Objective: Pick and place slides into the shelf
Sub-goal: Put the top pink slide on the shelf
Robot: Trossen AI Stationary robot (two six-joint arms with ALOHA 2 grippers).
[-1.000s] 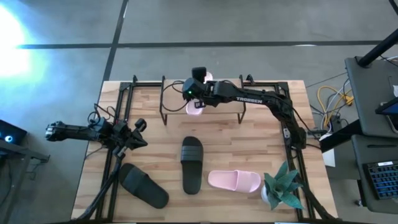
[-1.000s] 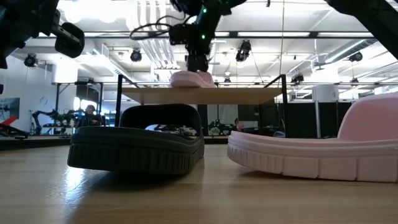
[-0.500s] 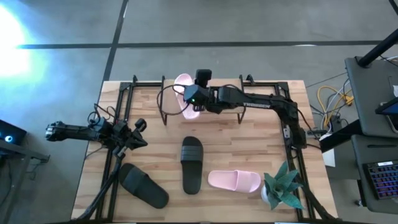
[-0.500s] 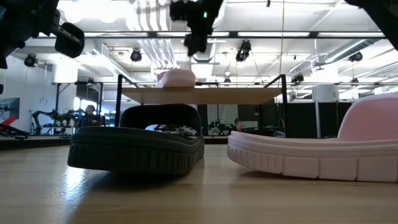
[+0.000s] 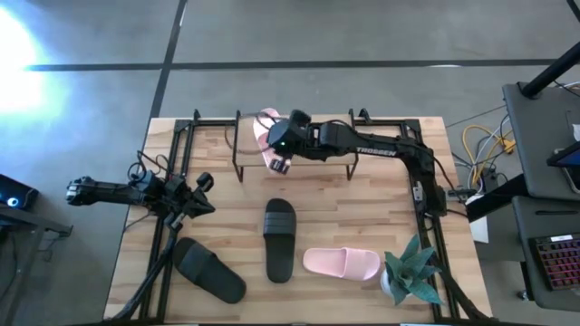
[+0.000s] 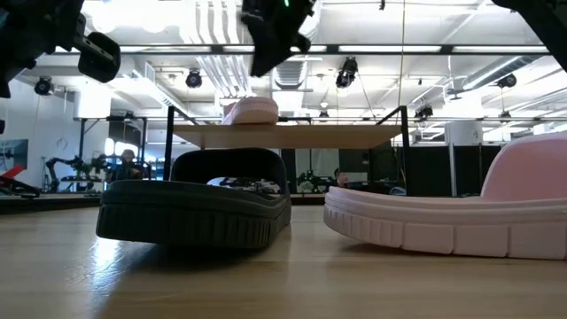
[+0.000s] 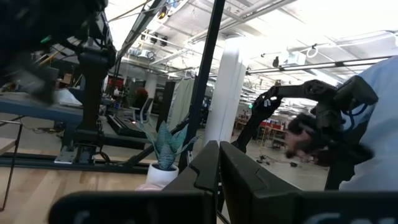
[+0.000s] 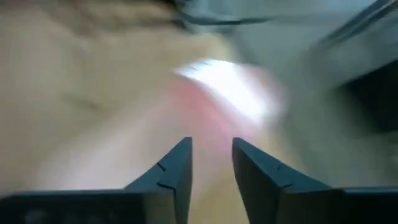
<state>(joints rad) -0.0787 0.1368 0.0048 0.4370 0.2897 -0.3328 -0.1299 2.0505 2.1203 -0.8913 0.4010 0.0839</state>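
Note:
One pale pink slide (image 5: 266,128) lies on the shelf's plank top (image 5: 248,150), toward its left end; the low view shows the same pink slide (image 6: 252,111) on the plank (image 6: 337,136). My right gripper (image 5: 280,158) is closing above the shelf's near edge, just beside that slide and touching nothing. It also shows high in the low view (image 6: 273,35). On the table lie a black slide (image 5: 279,238), a second black slide (image 5: 211,271) and the other pink slide (image 5: 341,263). My left gripper (image 5: 204,185) waits, shut, by the table's left edge.
A potted plant (image 5: 412,272) stands at the table's near right corner. Black frame tubes (image 5: 163,244) run along the left side below my left arm. Bare tabletop lies between the shelf and the slides.
My right gripper has let go of the pink slide on the shelf, risen off it and drawn back toward the table's near edge, tipping as it went. The slide came to rest farther toward the shelf's left end and has lain still since.

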